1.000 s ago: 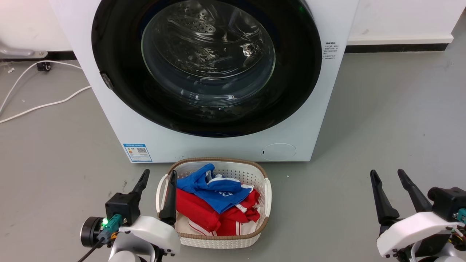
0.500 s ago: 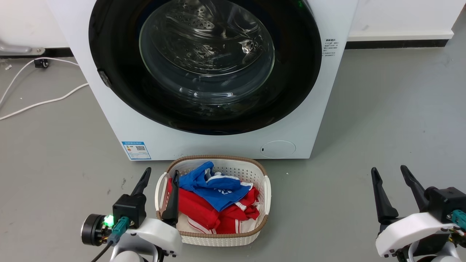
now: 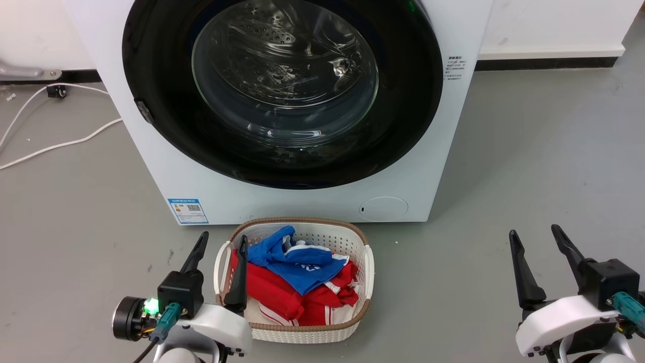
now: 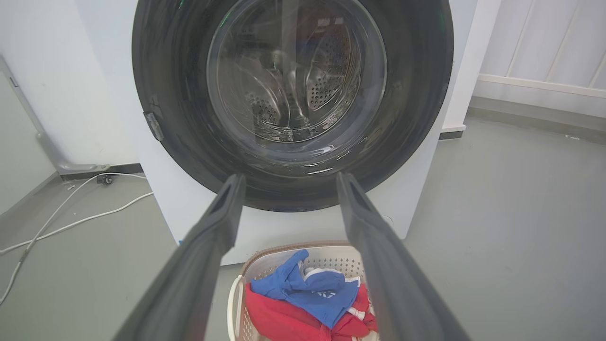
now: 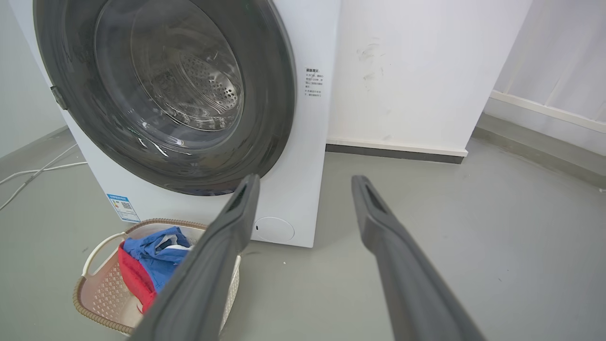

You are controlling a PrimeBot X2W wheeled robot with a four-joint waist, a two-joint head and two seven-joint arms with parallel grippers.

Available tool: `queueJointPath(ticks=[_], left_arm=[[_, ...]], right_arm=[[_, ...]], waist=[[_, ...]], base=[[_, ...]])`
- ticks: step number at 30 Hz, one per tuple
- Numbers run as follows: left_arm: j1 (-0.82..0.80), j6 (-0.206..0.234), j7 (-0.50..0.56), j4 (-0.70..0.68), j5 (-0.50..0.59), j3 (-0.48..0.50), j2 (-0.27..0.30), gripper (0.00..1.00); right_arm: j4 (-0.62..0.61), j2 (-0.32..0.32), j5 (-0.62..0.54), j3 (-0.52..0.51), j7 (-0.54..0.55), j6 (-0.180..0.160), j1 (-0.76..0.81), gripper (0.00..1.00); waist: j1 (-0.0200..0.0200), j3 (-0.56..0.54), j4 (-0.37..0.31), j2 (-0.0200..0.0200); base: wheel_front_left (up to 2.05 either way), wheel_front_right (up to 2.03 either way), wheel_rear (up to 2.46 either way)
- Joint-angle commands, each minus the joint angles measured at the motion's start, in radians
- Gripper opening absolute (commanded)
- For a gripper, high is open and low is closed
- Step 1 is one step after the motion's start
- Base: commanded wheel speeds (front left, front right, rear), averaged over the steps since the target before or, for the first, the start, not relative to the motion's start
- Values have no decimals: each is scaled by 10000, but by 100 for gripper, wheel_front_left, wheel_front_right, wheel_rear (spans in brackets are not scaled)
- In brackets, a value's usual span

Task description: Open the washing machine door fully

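The white washing machine stands ahead on the grey floor. Its round black-framed washing machine door with a clear glass centre lies flat against the front, closed. A small grey latch tab sits on the door's left rim. My left gripper is open at the lower left, beside the basket's left side, well short of the door. My right gripper is open at the lower right, over bare floor, nothing between its fingers.
A white woven laundry basket with red and blue clothes sits on the floor just before the machine. White cables trail on the floor at the left. A white wall stands to the right of the machine.
My left gripper has shifted slightly right beside the basket. The right gripper has edged a little upward in view. The door stays closed; the camera has shifted slightly.
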Motion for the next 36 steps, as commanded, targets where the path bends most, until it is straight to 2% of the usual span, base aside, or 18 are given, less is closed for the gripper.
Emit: queueJointPath(ticks=[1,21,22,32,36], left_arm=[[8,3,-76,47,153,-10,0,100],[-10,-10,-69,315,-165,122,-128,100],[-16,0,-69,317,-168,124,-126,100],[37,97,-69,310,-246,203,-159,100],[13,127,-69,280,-269,233,-172,100]], right_arm=[[-66,46,-205,-10,-82,1,-2,100],[215,188,354,-231,-306,-1,-43,100],[238,191,437,-232,-291,1,-57,0],[501,210,2304,-620,-244,1,-165,0],[815,212,3683,-953,-292,1,-414,0]], waist=[[0,4,2,0],[0,-20,19,0],[0,-18,23,0],[0,-44,10,0],[0,-21,-18,0]], base=[[0,0,0],[0,0,0],[0,0,0],[0,0,0],[0,0,0]])
